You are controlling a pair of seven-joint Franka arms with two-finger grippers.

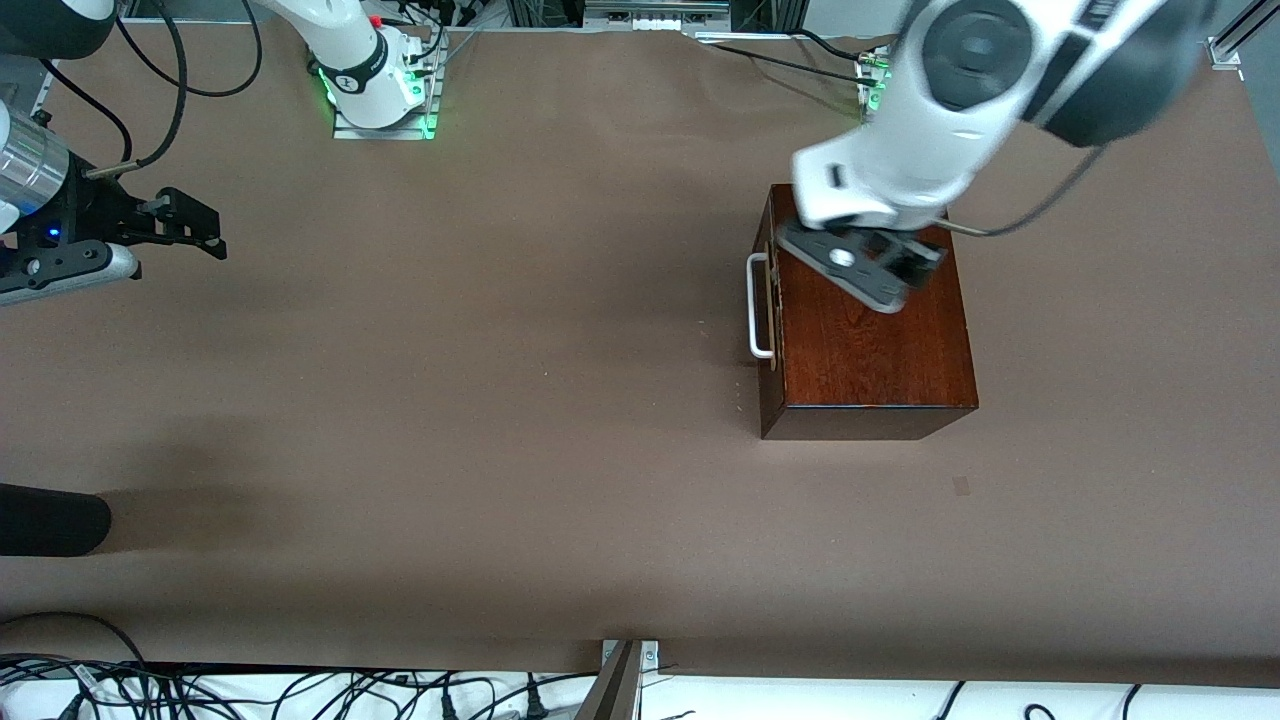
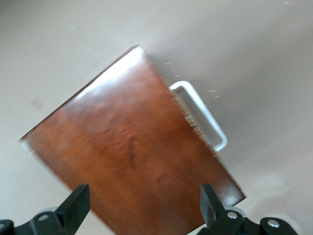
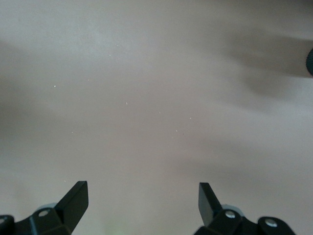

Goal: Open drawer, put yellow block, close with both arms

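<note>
The dark mahogany box (image 1: 870,350) stands toward the left arm's end of the table. Its drawer (image 1: 768,345) is pushed in flush, and the white loop handle (image 1: 760,305) faces the right arm's end. My left gripper (image 1: 905,268) hangs over the box top, open, holding nothing. In the left wrist view the box top (image 2: 132,156) and handle (image 2: 203,115) lie below the spread left gripper (image 2: 145,200). My right gripper (image 1: 195,225) waits, open and empty, over bare table at the right arm's end; the right wrist view shows it (image 3: 143,198) over brown table only. The yellow block is out of view.
A black rounded object (image 1: 50,520) juts in at the right arm's end, nearer the camera. Cables (image 1: 300,690) run along the table's front edge. The arm bases (image 1: 380,90) stand at the back edge. A small mark (image 1: 961,485) lies on the brown cloth near the box.
</note>
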